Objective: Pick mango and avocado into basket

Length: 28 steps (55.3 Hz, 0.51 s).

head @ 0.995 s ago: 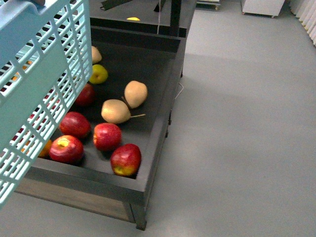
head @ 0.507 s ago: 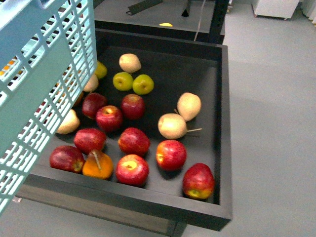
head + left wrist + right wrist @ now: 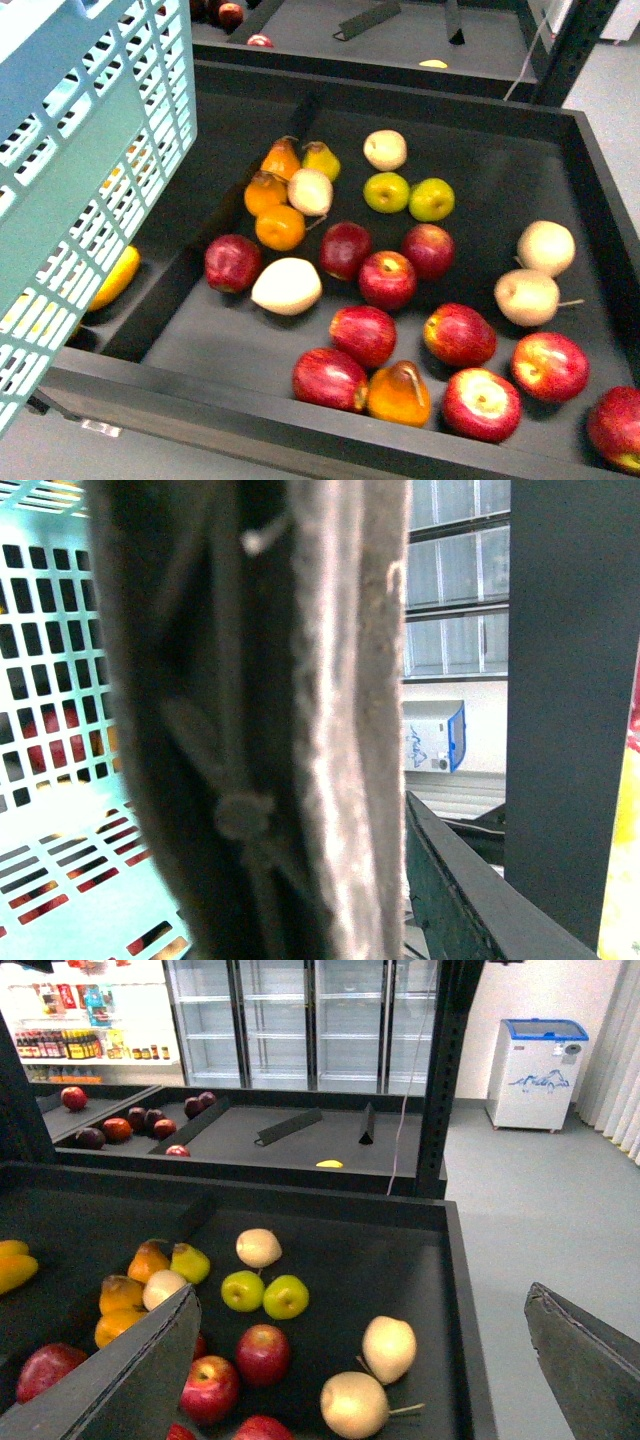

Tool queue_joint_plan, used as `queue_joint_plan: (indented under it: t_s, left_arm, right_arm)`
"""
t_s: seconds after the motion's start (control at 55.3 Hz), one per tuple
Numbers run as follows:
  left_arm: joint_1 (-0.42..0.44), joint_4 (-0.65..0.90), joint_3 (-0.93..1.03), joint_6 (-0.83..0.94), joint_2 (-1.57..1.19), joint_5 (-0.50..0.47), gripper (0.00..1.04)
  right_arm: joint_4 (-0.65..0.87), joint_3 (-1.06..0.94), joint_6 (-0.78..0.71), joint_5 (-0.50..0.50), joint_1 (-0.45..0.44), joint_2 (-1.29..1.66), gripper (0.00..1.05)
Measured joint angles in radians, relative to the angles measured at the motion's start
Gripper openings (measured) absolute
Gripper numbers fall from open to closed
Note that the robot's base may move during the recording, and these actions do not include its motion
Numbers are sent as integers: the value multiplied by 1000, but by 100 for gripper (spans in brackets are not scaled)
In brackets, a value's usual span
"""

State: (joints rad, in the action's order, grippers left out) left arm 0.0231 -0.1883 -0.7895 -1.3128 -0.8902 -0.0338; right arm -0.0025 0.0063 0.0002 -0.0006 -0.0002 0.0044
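The basket [image 3: 90, 150] hangs tilted in the air rather than resting on anything. In the left wrist view its grey-brown handle [image 3: 340, 730] fills the picture at very close range. That suggests the left gripper is carrying the basket by that handle to keep it near the fruit. The jaws themselves cannot be made out, so I cannot tell whether they are clamped.

The right gripper [image 3: 360, 1305] is spread wide with nothing between its fingers [image 3: 150, 1360]. It is poised over the fruit, apparently free to do the picking.

The mango [image 3: 115, 278] lies just below the basket's lower wall and is partly hidden behind its slots. It sits in a compartment of its own, beyond a low divider [image 3: 180, 270]. It is probably the nearer target, since it already lies close under the basket. No avocado shows in any view, and it may be hidden behind the basket.

The fruit rests on the matte black floor of a walled display bin [image 3: 300, 440]. To the right of the basket lie red apples [image 3: 388, 280], pale pears [image 3: 527, 297] and orange fruits [image 3: 280, 228], loosely scattered and several touching.

Well beyond the basket, the room looks like a shop. It has glass-door fridges [image 3: 300, 1020], a white chest freezer [image 3: 540, 1060] and a plain grey floor [image 3: 540, 1190].
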Motion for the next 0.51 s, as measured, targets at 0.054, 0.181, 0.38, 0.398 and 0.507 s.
queue_joint_plan:
  t_s: [0.054,0.181,0.38,0.398,0.507]
  left_arm:
    - [0,0,0,1,-1,1,26]
    - [0,-1,1,1,-2,-1,26]
    - [0,0,0,0,-1,1,26]
    - [0,0,0,1,-1,1,26]
    - [0,0,0,1,-3,4,26]
  right_arm:
    - [0,0,0,0,0,0,97]
    - [0,0,0,0,0,0,97]
    - [0,0,0,0,0,0,97]
    - [0,0,0,0,0,0,97]
    - [0,0,0,0,0,0,97]
